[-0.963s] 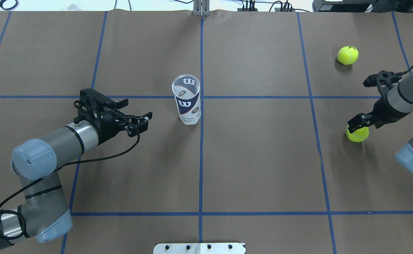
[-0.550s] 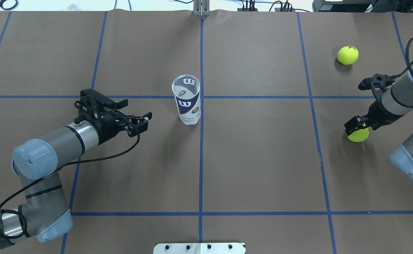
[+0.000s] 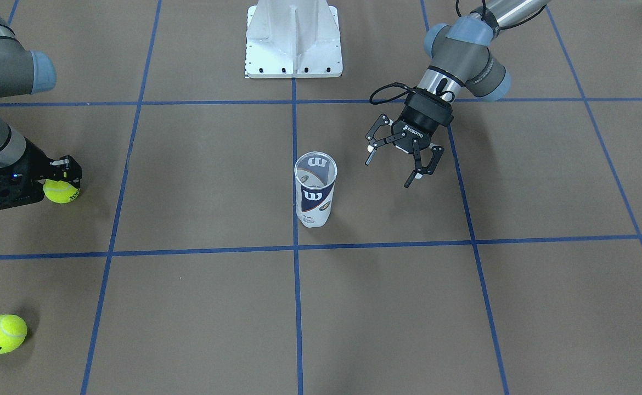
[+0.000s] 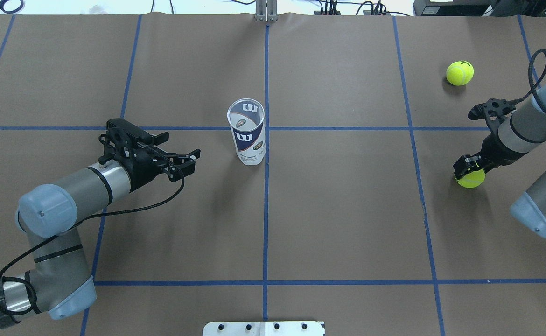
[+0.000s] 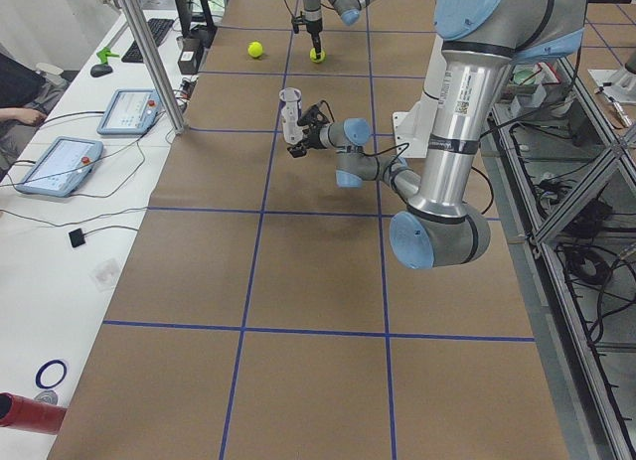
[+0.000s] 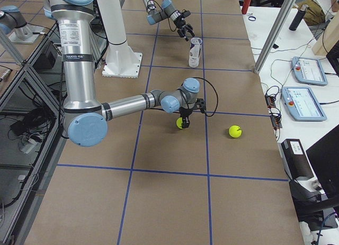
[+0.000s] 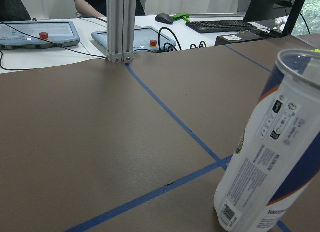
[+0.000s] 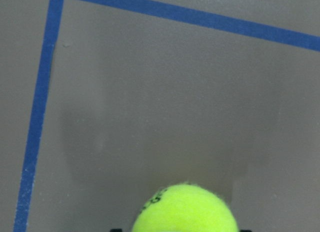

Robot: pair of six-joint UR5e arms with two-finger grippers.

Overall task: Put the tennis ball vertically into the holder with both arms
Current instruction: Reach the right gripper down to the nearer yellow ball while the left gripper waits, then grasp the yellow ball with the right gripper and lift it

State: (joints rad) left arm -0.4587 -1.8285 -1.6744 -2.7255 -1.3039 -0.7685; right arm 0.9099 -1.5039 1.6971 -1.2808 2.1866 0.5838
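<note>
1. Holder (image 4: 247, 135) upright near the middle of the surface (image 4: 347, 210), just beside the centre blue tape line (image 4: 265, 210). Long axis vertical, open mouth up, base down.
2. Navy "W" label (image 3: 314, 196) on the near wall, and seen again through the clear rim from above.
3. Left jaws spread wide on the end of the left arm (image 4: 105, 177), aimed at the holder's side. Near it, not touching.
4. Right jaws closing around a tennis ball (image 4: 470, 179), well apart from the holder, toward the robot's right end of the surface. Unclear whether that ball rests on the surface.
5. Second tennis ball (image 4: 459, 73) loose on the surface, farther out, apart from the one between the right jaws.
6. In the left wrist view, holder (image 7: 270, 157) cut off at the right and bottom edges.
7. In the right wrist view, only the top of the tennis ball (image 8: 185, 209) visible at the bottom edge. Jaws almost wholly out of frame there.
</note>
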